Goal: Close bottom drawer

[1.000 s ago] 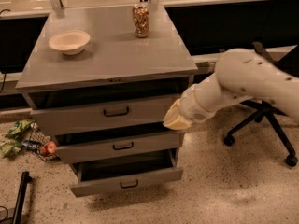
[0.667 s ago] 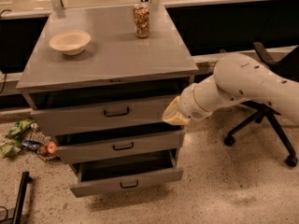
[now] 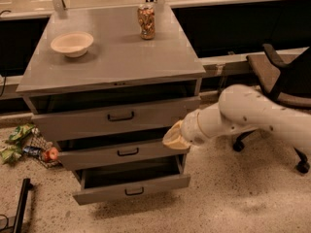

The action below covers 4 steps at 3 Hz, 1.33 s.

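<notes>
Grey bottom drawer (image 3: 160, 185), black handle (image 3: 134, 191), tan hand (image 3: 172, 139) beside middle drawer (image 3: 92, 156)

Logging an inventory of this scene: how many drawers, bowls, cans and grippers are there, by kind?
Drawers: 3 (top drawer, middle drawer, bottom drawer, all pulled out)
Bowl: 1, on the cabinet top
Can: 1, on the cabinet top
Gripper: 1, beside the middle drawer's right end
Total: 6

bottom drawer (image 3: 146, 186) open, claw (image 3: 174, 139) beside middle drawer (image 3: 92, 156)
</notes>
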Available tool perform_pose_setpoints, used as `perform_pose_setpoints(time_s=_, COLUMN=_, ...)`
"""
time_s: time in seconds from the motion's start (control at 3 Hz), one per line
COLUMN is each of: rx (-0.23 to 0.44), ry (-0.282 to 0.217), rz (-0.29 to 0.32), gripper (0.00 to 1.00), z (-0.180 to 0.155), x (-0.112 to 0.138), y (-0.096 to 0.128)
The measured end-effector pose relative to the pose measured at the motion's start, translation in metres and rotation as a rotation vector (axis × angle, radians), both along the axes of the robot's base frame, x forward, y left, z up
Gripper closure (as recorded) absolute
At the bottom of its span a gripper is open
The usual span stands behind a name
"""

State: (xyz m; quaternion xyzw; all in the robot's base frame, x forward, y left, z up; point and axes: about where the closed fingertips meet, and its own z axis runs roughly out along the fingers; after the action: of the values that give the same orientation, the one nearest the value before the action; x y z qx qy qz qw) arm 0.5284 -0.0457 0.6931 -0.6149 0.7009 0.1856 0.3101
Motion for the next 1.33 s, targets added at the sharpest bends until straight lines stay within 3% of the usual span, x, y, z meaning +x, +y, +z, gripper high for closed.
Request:
perform_pose_setpoints(time_s=0.33, rx=0.095, ry=0.067, rz=0.022, gripper=1.00, z=-0.108, x=-0.015, y=0.029)
perform_pose_setpoints(time_s=0.67, rx=0.079, ry=0.075, rz=-0.022, gripper=1.00, z=-0.178, x=-0.010, y=0.045)
perform_pose_setpoints(time_s=1.0, rx=0.079, ry=0.075, rz=-0.021, gripper=1.00, z=-0.178, x=-0.010, y=0.045)
perform_pose_setpoints(time_s=1.33, rx=0.111, ry=0.070, rz=-0.047, gripper=1.00, z=-0.210, x=-0.006, y=0.054)
